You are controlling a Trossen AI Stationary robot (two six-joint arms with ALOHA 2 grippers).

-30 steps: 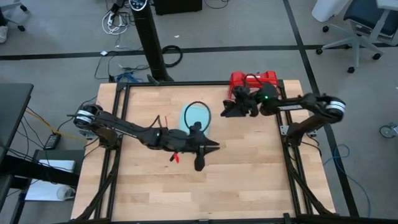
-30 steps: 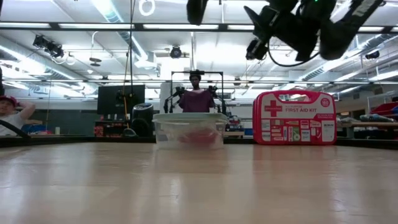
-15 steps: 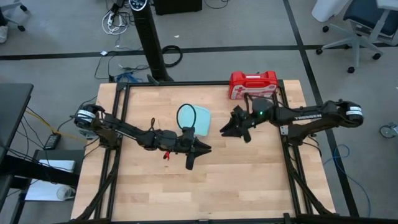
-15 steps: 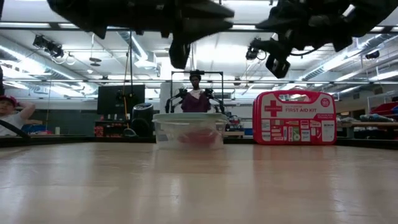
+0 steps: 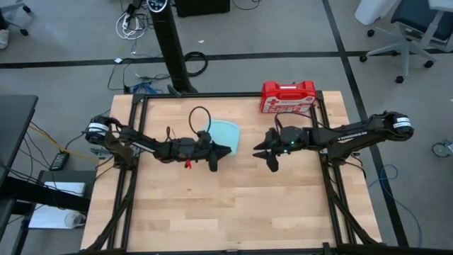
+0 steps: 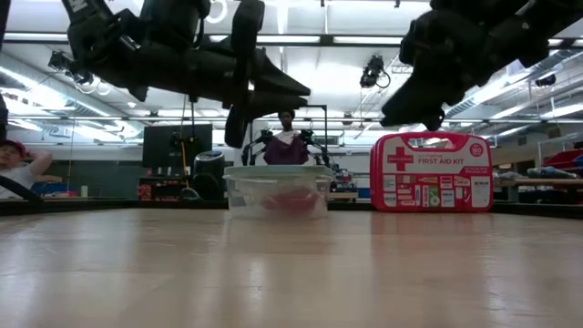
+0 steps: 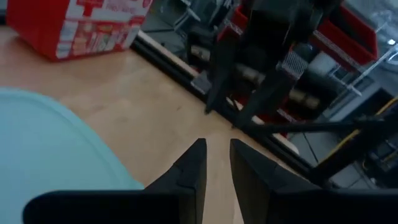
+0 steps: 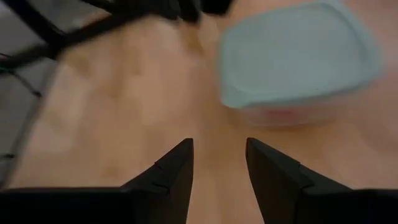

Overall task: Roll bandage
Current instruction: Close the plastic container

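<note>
here the bandage (image 6: 290, 200) lies in the container (image 5: 225, 132) between both tools.

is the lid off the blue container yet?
No, in the high view the pale blue lid covers the container, and the low view shows it seated on the clear container with something red inside.

The bandage (image 6: 290, 200) shows only as a red blur inside the lidded container (image 6: 278, 173).
</note>
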